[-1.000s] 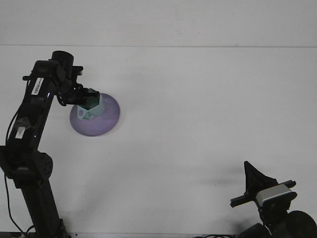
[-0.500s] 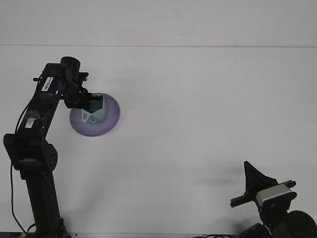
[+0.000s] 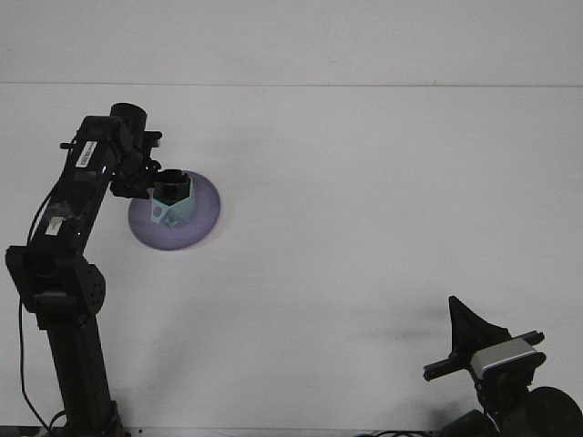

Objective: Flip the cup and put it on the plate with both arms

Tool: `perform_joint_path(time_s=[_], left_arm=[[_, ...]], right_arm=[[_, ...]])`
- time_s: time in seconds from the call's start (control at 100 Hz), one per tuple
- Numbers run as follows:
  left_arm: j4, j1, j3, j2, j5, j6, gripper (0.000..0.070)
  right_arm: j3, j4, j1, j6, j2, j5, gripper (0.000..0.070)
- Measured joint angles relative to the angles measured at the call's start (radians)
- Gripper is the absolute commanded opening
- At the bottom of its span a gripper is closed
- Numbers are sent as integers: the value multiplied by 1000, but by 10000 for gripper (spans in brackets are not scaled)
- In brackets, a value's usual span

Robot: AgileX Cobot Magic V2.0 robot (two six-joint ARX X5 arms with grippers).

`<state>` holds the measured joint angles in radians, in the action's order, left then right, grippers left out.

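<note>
- The cup (image 3: 171, 199), pale green with a dark mouth showing toward the camera, sits over the purple plate (image 3: 202, 217), on the plate's half nearest the left gripper (image 3: 153, 185). It looks close to upright, mouth up, though whether its base is fully down on the plate or a little above it cannot be told from this view.
- The left gripper is right against the cup's rim on the side facing the arm. The dark fingers merge with the dark mouth of the cup, so I cannot tell whether they are pinching the rim or have let go.
- The plate lies flat on the white table (image 3: 383, 200), just beyond and below the gripper, its far edge clear of the arm.
- The right gripper (image 3: 469, 339) is well apart from all this, low at the near right corner, its fingers closed with nothing between them.
- Judged from this, the flip looks done and the step in hand is setting the cup down and releasing.
- Risks from here:
  - If the fingers open while the cup is tilted or not seated, it could tip over or roll off the plate.
  - If the gripper pulls back with a finger inside the rim, it could drag the cup toward the arm and off the near edge.
  - A sideways pull could also slide the plate on the smooth table.
</note>
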<state>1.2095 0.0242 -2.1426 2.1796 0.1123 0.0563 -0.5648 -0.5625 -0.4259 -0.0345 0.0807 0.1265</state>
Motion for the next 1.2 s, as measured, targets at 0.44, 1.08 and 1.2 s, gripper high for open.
perform_joint_path(time_s=[0.44,1.08,1.2], left_arm=[[-38,-26,-126,-367,0,-23,175],[-417,-28,561,-1282,11,5,13],[-662,-28,935,-1517,23,0,13]], right_arm=[[-46,26,0,4,2,22,0],[-77,158,0,32,212,28,0],[-19,198,0,36,204,-26,0]])
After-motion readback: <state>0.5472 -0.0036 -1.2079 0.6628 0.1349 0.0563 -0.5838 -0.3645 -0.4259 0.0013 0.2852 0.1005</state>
